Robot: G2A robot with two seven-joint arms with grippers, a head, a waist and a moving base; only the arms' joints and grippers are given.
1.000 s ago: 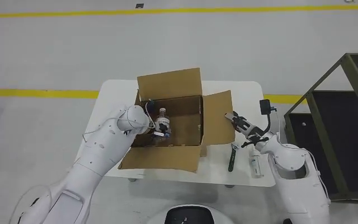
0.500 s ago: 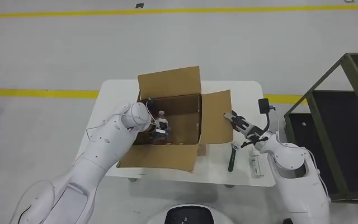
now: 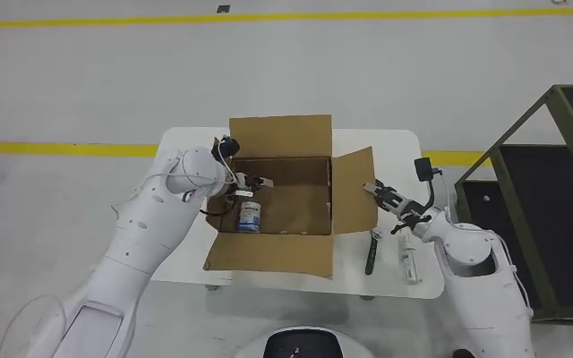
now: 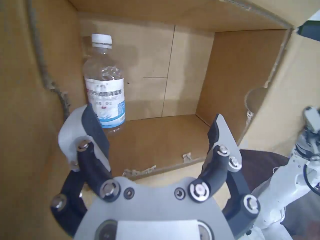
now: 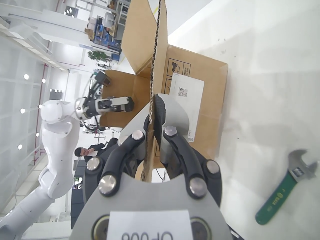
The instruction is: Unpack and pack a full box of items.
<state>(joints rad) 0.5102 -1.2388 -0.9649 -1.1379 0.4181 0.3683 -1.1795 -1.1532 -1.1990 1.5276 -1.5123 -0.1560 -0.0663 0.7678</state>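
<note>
white desk point(image 3: 380, 143): open cardboard box point(image 3: 282, 137) sits mid-desk, flaps up. green-handled wrench point(image 3: 371, 253) lies just right of the box by the front edge. small bottle point(image 3: 409, 261) lies beside the wrench, not touching.

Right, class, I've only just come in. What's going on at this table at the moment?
The right gripper is clamped on the side flap of an open cardboard box on the table. The left gripper, jaws open and holding nothing, is at the box's opening. A clear bottle sits inside, against a wall. A wrench and a second bottle lie on the table beside the box.
</note>
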